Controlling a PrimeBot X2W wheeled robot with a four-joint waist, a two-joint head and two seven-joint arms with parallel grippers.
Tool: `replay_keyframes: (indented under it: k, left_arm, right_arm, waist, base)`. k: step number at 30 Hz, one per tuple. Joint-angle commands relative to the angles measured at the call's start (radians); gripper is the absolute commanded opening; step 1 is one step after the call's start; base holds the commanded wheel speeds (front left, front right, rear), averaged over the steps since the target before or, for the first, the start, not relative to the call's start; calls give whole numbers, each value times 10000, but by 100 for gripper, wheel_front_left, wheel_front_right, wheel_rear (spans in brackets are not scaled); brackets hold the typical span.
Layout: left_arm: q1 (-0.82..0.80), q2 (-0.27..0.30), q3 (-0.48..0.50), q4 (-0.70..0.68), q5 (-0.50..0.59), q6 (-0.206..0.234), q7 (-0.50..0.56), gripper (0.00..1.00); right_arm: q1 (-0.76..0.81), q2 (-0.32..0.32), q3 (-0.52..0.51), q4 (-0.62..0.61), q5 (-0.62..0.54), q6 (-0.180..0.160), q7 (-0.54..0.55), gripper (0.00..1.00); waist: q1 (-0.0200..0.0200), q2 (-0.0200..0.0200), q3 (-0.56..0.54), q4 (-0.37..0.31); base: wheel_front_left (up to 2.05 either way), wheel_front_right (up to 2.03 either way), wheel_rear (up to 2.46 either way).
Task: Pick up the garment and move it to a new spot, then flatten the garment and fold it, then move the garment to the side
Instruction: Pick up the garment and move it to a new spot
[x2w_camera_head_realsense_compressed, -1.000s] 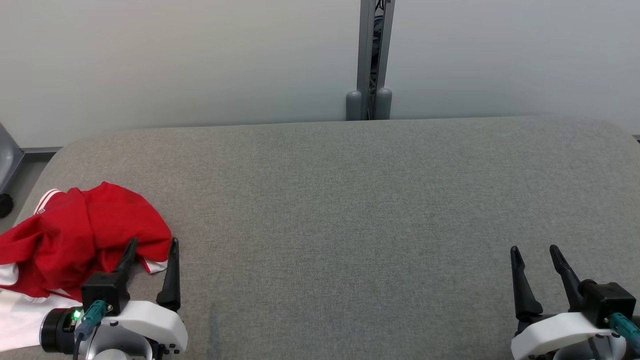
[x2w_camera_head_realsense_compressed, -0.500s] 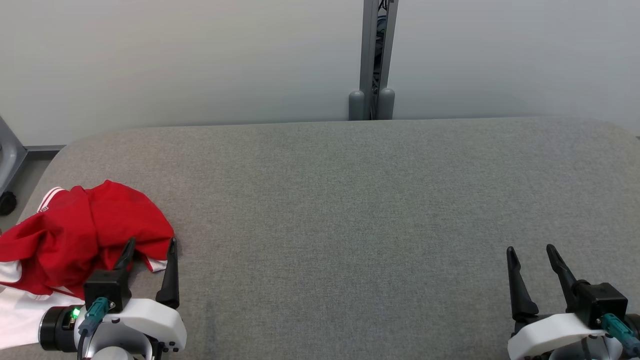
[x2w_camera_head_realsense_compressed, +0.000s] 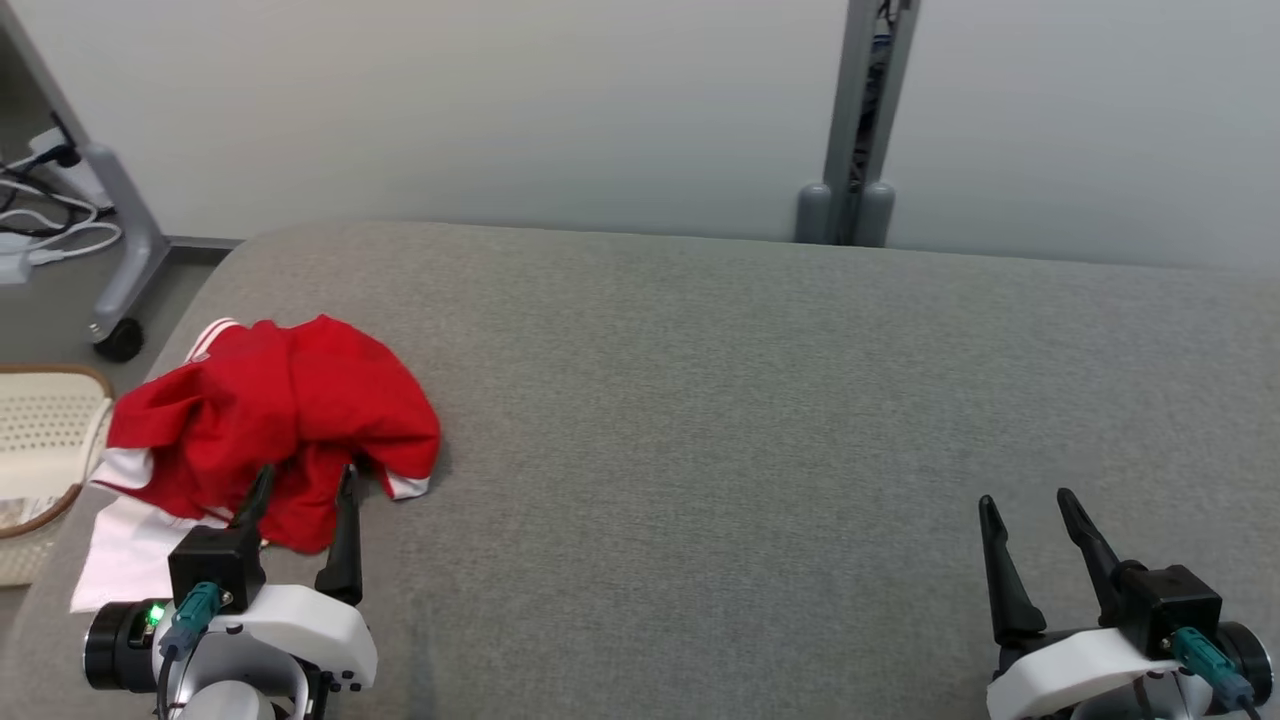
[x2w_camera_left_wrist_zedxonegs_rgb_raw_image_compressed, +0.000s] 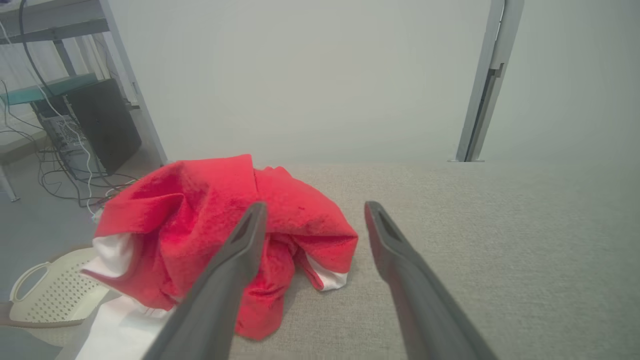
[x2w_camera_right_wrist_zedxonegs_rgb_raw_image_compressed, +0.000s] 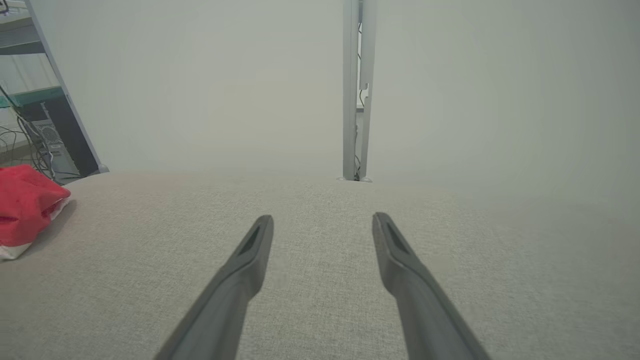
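Head view, grey table (x2w_camera_head_realsense_compressed: 750, 400), garment (x2w_camera_head_realsense_compressed: 280, 410), wall (x2w_camera_head_realsense_compressed: 500, 100)

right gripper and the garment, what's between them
Bare grey table lies between the right gripper and the garment, with nothing on it; the head view shows the whole stretch.

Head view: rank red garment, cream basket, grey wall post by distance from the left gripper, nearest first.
1. Red garment: directly ahead of the left gripper, left side.
2. Cream basket: farther left, at the view's edge.
3. Grey wall post: far back, to the right.
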Motion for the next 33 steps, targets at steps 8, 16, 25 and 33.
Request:
replay_keyframes:
  k: [8, 16, 25, 33]
  left_arm:
    - [-94, 119, 113, -25, -127, 155, -40, 100]
    - [10, 170, 172, -71, -245, 193, -61, 100]
    - [-86, 205, 112, -130, -334, 232, -14, 100]
    - [-537, 414, 495, -576, -710, 141, 6, 100]
  right_arm:
    - [-173, -27, 443, -18, 220, 21, -6, 100]
    - [-299, -25, 661, 118, 327, 21, -84, 100]
    - [-383, -23, 758, 244, 393, 21, -150, 100]
    - [-368, -22, 761, 279, 464, 21, -167, 100]
  waist:
    - [0, 0, 110, 1723]
    - [0, 0, 160, 2511]
    - [0, 0, 181, 2608]
    - [0, 0, 203, 2288]
  base:
    - [0, 0, 0]
    - [0, 0, 0]
    - [0, 0, 0]
    - [0, 0, 0]
